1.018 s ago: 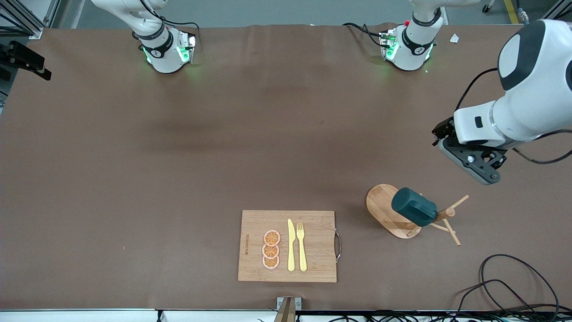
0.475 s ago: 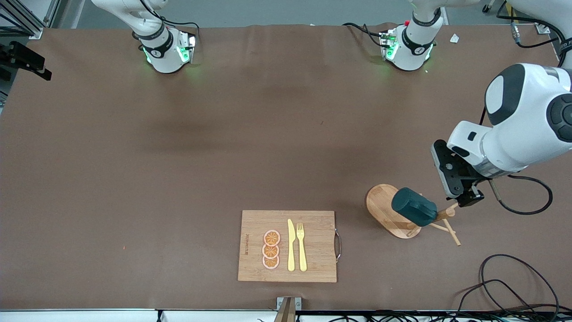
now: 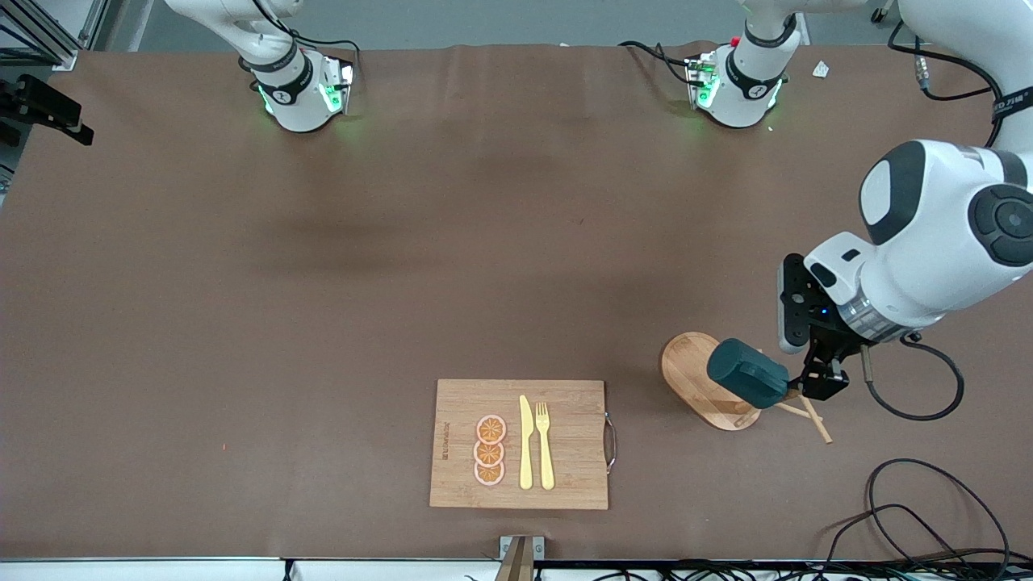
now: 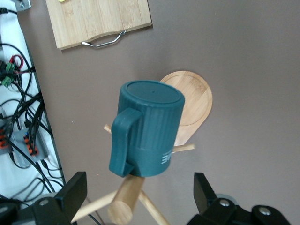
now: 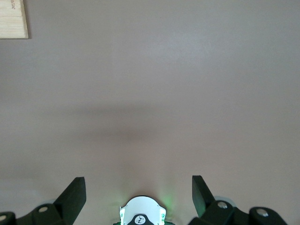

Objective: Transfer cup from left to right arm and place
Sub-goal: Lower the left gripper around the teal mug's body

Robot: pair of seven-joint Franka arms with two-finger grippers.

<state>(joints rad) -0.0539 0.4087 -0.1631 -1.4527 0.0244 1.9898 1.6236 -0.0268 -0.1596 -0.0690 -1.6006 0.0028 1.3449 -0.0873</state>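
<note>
The left gripper [image 3: 809,379] has descended, apparently beside the cup [image 3: 747,383].

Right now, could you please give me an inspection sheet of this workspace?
Surface: brown table, flat.
Job's things: cup hangs upside down on the wooden peg rack, handle visible in the left wrist view.
Clutter: cutting board with three orange slices, yellow knife and fork.
Grippers: left gripper open beside the cup, not touching; right gripper open, waiting over bare table.
Cables: loose loop at the left arm's end.
Surroundings: two other white robot arms at the far edge.
</note>
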